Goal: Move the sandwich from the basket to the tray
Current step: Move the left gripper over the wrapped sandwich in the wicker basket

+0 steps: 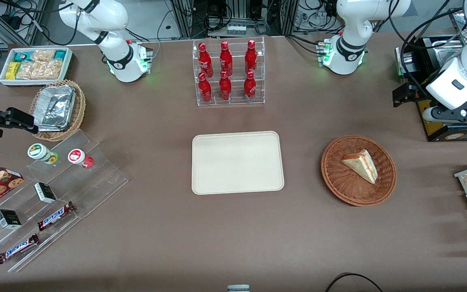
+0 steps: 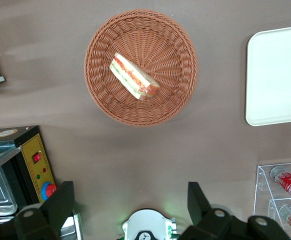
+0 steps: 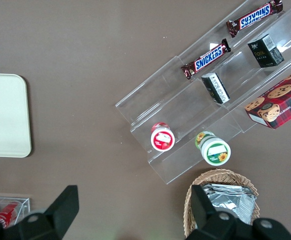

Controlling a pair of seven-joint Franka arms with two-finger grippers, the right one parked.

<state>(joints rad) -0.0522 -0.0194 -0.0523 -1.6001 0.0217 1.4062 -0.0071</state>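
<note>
The sandwich (image 1: 361,164) is a little triangle of soft white bread with red and green stripes along its cut side. It lies in the basket (image 1: 341,184), a round, shallow bowl woven from reddish-brown wicker. You can see the bumpy woven rings all around it.

Beside the basket, well apart from it, sits the tray (image 1: 237,162). It is flat, smooth, cream-colored plastic, shaped like a rectangle with rounded corners and a low rim. Nothing is on it.

The gripper (image 2: 130,207) hangs high up, well above the brown table (image 1: 233,235), and farther from the front camera than the basket. Its two dark fingers (image 2: 60,202) are spread wide apart and hold nothing.

Farther back, shiny red bottles (image 1: 225,71) stand in a clear plastic rack (image 1: 230,100).
</note>
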